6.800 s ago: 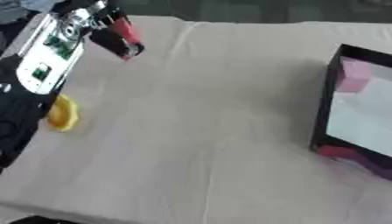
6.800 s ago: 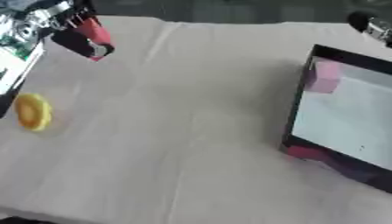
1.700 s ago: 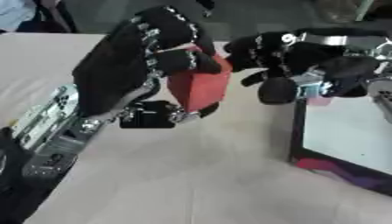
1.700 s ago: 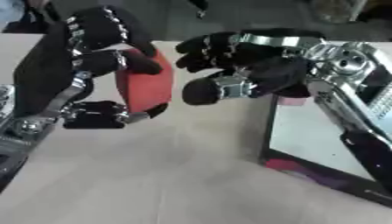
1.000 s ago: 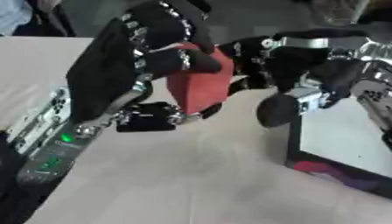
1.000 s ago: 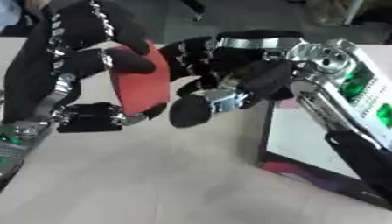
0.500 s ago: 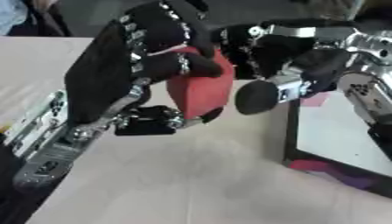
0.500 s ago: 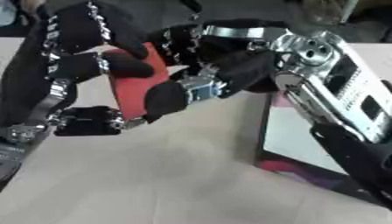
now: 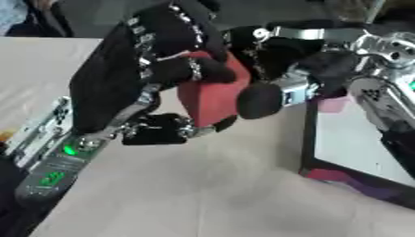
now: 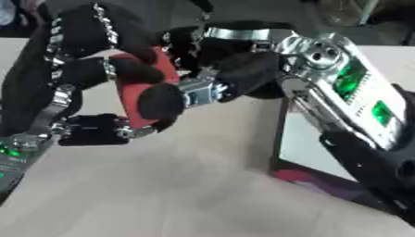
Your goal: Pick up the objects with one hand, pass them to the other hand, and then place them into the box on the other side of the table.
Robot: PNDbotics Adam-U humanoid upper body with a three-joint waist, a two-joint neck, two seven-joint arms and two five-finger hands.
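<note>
Above tan cloth, left hand fingers grip a half-hidden red object (image 9: 212, 95), the open right hand at it.

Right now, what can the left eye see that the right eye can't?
Only the left eye view shows a pink patch at the box's far end. The right eye view shows more of the green lights on the right forearm. Both show the left hand curled round the red object, the open right hand at it, and the box.
</note>
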